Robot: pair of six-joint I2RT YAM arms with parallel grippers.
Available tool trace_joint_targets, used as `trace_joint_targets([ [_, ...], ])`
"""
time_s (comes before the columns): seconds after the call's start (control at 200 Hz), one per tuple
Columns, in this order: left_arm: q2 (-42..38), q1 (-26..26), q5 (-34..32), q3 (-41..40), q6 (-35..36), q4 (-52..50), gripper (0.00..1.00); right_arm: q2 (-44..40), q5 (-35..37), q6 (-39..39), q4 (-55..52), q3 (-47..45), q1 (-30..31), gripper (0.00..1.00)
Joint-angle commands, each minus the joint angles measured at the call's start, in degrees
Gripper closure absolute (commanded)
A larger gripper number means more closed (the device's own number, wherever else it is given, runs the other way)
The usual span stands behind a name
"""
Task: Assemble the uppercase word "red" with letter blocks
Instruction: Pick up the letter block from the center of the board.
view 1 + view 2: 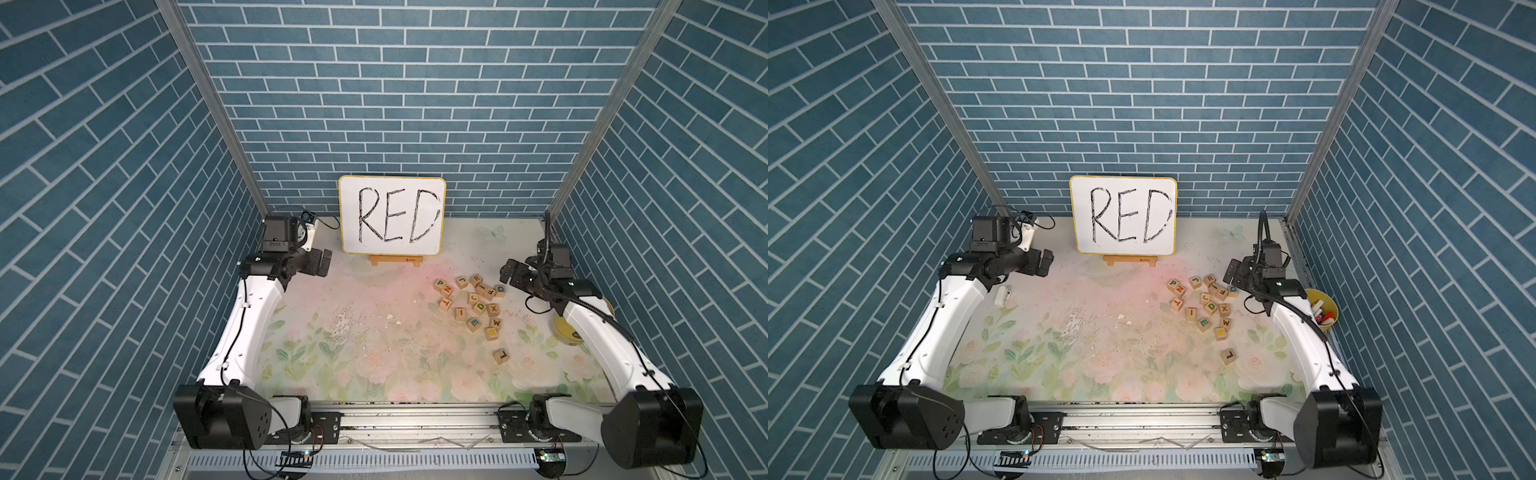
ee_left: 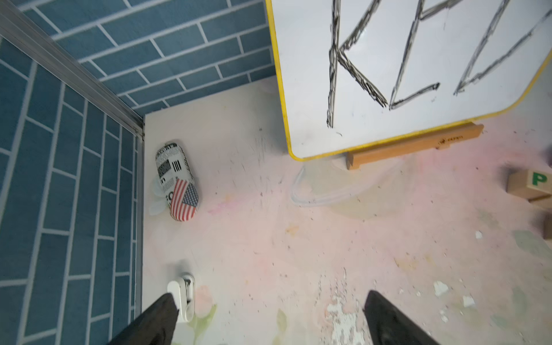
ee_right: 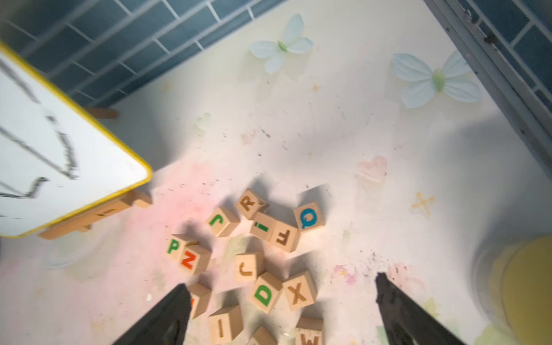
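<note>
The letter blocks (image 1: 473, 305) lie in a loose heap on the table (image 1: 374, 332), out toward three o'clock, with nothing lined up. The R block (image 3: 249, 204) sits at the heap's far edge. The D block (image 3: 264, 294) is near its middle beside an X, and what looks like the E block (image 1: 473, 324) lies just nearer, apart from both. The right gripper (image 3: 283, 285) hangs above the heap at two o'clock, fingers wide apart, holding nothing. The left gripper (image 2: 271, 301) hovers at ten o'clock, fingers spread too, empty. The whiteboard (image 1: 392, 214) stands at twelve.
</note>
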Motion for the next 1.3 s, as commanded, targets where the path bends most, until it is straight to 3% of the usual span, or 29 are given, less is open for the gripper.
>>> trace_joint_targets([
  [0.0,-0.52,-0.04,3.55,4.59,3.36,-11.98,0.01,-5.95,-3.48,3.34,-0.62,-3.21,0.07,0.1],
  [0.185,-2.08,-0.04,-1.55,7.04,7.99,-16.04,0.01,-2.13,-3.0,-1.0,-10.06,0.66,0.25,0.41],
  [0.26,-2.54,-0.08,-2.33,7.31,8.61,-17.02,0.01,-0.88,-2.87,-2.06,-12.0,1.24,0.57,0.4],
  [0.395,-1.85,-0.08,-1.16,6.44,9.69,-19.31,0.01,-1.04,0.07,-2.16,-11.58,0.0,1.13,0.25],
  [0.475,-1.75,-0.05,-0.37,4.34,9.64,-18.43,0.04,-0.2,0.83,-2.57,-10.76,-0.26,1.21,0.25],
  [0.605,-0.17,-0.01,1.86,3.96,9.9,-18.18,0.3,3.03,-0.88,-3.39,-9.36,0.84,1.61,0.38],
  [0.67,0.35,0.0,2.15,4.32,9.61,-17.94,0.41,4.94,-1.41,-4.74,-8.69,1.63,1.83,0.53],
  [0.73,0.36,-0.03,1.94,4.08,9.37,-17.19,0.36,6.74,-1.0,-5.17,-8.95,2.81,2.01,0.48],
  [0.905,0.9,-0.01,4.34,4.24,10.59,-18.12,0.01,11.16,1.0,-7.38,-8.94,5.35,2.61,0.37],
  [1.04,1.76,-0.03,8.06,4.49,12.15,-19.83,0.01,14.18,1.85,-9.7,-8.21,7.21,2.93,0.34],
  [1.296,2.55,-0.07,8.55,5.0,12.6,-20.4,0.01,22.51,-0.06,-13.17,-7.58,11.51,3.23,0.37],
])
